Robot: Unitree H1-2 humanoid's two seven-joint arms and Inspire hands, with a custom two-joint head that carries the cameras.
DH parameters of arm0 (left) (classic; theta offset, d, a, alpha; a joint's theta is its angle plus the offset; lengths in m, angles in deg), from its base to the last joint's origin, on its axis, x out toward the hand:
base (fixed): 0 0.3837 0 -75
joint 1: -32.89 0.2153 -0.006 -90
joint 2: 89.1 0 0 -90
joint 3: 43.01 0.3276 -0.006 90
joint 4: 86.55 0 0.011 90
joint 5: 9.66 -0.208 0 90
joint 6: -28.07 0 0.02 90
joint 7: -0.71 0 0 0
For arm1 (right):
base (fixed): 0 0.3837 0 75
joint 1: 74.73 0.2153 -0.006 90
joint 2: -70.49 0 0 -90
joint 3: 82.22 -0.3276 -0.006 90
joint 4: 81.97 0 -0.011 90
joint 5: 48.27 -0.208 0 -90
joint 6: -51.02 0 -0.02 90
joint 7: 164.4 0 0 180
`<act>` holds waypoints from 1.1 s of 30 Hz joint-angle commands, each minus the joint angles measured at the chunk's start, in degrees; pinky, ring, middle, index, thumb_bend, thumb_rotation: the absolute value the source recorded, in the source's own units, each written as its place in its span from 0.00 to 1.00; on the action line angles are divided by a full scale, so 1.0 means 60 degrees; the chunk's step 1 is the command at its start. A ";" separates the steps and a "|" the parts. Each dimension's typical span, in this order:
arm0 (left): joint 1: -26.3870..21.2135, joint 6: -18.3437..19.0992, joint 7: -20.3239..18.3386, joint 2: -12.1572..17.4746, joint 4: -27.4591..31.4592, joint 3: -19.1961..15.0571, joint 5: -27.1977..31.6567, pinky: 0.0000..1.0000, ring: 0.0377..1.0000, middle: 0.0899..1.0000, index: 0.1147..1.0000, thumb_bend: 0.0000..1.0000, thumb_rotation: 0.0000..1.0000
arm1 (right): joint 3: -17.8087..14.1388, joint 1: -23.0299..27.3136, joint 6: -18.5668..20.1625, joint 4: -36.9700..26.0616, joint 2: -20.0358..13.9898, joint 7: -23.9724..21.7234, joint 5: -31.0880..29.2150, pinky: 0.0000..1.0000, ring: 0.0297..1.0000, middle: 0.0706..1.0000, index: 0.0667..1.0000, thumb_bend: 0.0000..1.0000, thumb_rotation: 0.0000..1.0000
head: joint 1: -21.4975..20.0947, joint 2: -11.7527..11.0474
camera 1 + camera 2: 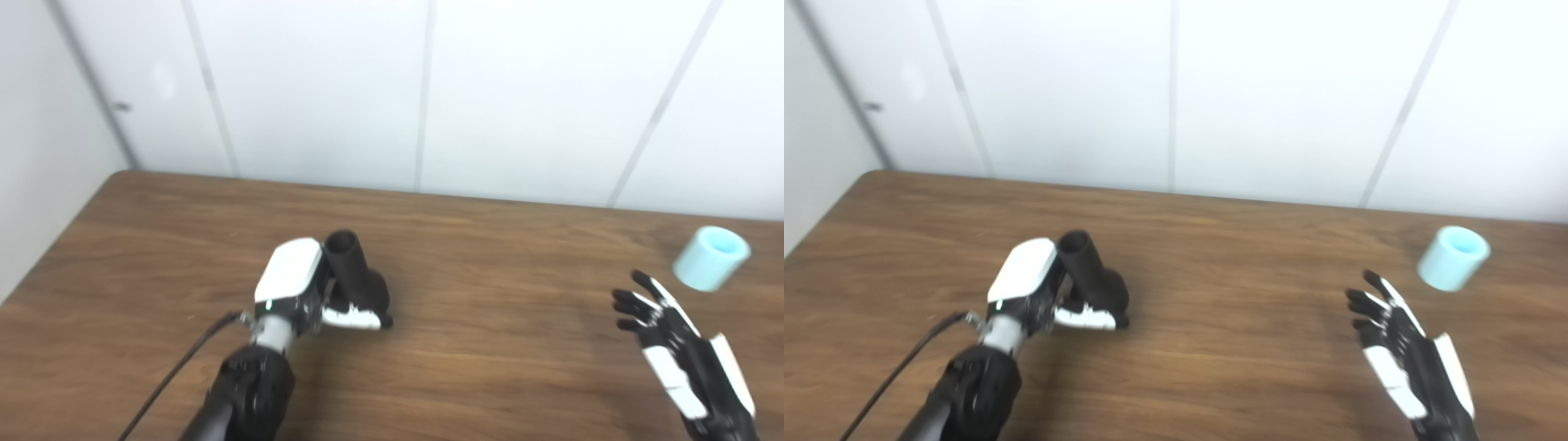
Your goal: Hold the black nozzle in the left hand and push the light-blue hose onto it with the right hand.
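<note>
The left hand [306,288] has its fingers curled closed around the black nozzle [355,272], white back plate turned up and to the left, thumb [355,318] wrapped across below the grip. Its dark forearm [245,392] rises from the bottom edge, a cable trailing beside the wrist. The right hand [1402,349] holds nothing, fingers [1366,303] spread and stretched up and to the left, palm side turned inward, its wrist at the lower right corner
</note>
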 commanded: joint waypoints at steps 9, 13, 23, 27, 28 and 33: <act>0.0692 -0.0784 -0.0337 -0.0757 0.1107 0.1124 -0.1357 0.60 0.57 0.42 0.43 0.53 0.00 | -0.0100 0.0233 0.0237 -0.1030 -0.0706 -0.0157 0.1400 0.73 0.77 0.79 0.86 0.50 0.81 | -0.0479 0.0268; 0.0876 -0.1066 -0.0473 -0.0920 0.1136 0.1470 -0.1861 0.63 0.57 0.41 0.43 0.53 0.00 | -0.0089 0.0155 0.0152 -0.1056 -0.0718 -0.0204 0.1289 0.74 0.78 0.80 0.87 0.51 0.82 | -0.0706 0.0348; 0.1136 -0.1840 -0.0524 -0.1158 0.0668 0.1924 -0.2870 0.66 0.56 0.41 0.43 0.53 0.00 | -0.0107 0.0263 0.0258 -0.1376 -0.0592 -0.0132 0.1450 0.70 0.77 0.80 0.87 0.52 0.82 | -0.0942 0.0588; 0.1176 -0.2142 -0.0441 -0.1146 0.0388 0.1993 -0.3158 0.69 0.56 0.41 0.43 0.53 0.00 | -0.0094 0.0367 0.0801 -0.1836 -0.0507 -0.0269 0.1493 0.69 0.77 0.79 0.87 0.53 0.84 | -0.0999 0.0633; 0.1174 -0.2212 -0.0375 -0.1132 0.0300 0.2032 -0.3290 0.70 0.57 0.42 0.43 0.53 0.00 | -0.0092 0.0404 0.0963 -0.1963 -0.0487 -0.0296 0.1495 0.69 0.77 0.79 0.87 0.53 0.85 | -0.0999 0.0633; 0.1184 -0.2545 0.0000 -0.1078 -0.0087 0.2169 -0.3789 0.71 0.55 0.39 0.44 0.52 0.00 | -0.0131 0.0613 0.1662 -0.2519 -0.0418 -0.0440 0.1582 0.69 0.78 0.80 0.86 0.53 0.84 | -0.1032 0.0671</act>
